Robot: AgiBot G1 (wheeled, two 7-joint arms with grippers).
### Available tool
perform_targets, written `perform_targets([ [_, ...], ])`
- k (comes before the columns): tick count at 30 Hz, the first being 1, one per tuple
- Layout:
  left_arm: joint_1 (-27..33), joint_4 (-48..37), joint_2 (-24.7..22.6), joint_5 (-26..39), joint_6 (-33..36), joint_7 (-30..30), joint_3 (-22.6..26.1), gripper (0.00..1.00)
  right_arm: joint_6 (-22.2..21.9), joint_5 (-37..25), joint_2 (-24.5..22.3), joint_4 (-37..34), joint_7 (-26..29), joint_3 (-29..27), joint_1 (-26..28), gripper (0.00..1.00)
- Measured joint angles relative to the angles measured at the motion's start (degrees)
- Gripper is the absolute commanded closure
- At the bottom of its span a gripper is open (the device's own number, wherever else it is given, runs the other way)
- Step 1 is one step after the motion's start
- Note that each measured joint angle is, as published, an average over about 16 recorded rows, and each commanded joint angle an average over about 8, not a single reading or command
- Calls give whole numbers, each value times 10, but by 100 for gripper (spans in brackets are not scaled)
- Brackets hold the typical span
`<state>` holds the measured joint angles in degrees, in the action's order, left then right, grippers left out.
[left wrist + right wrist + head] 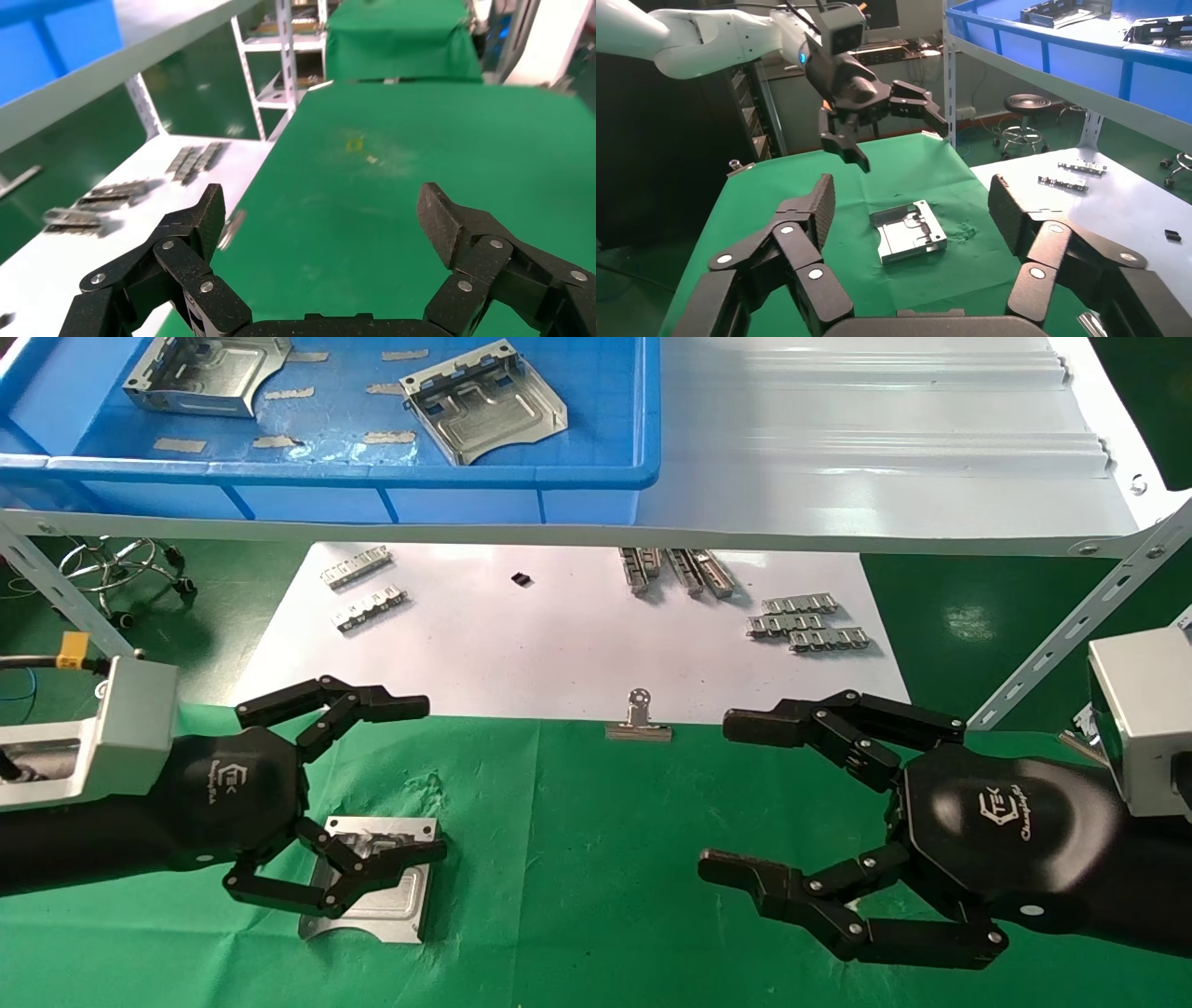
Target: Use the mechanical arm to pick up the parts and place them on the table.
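One silver part [372, 901] lies flat on the green table [577, 887], and it also shows in the right wrist view [907, 232]. My left gripper [428, 778] is open and empty, and its lower fingers [372, 864] overlap the part in the head view. In the right wrist view the left gripper [903, 147] hangs above the cloth, apart from the part. The left wrist view shows its open gripper [321, 203] over bare cloth with a yellow mark [355, 144]. Two more parts [207, 370] [484, 402] lie in the blue tray [326, 475]. My right gripper [719, 795] is open and empty at the right.
A white sheet [559, 635] behind the cloth holds small toothed strips [808, 624] [363, 589] [678, 570]. A binder clip [639, 721] sits at its front edge. The tray stands on a white shelf [885, 449] overhead, with a slanted brace [1071, 626] at the right.
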<state>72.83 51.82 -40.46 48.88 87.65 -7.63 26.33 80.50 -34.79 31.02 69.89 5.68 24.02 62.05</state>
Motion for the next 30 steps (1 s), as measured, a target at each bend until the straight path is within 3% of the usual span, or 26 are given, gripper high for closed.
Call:
perform_targets([
  [18, -101, 196, 49, -63, -17, 163, -92, 0, 0, 0, 0, 0, 0, 0, 0, 0],
  [30, -124, 240, 60, -78, -21, 195, -113, 0, 0, 0, 0, 0, 0, 0, 0, 0],
])
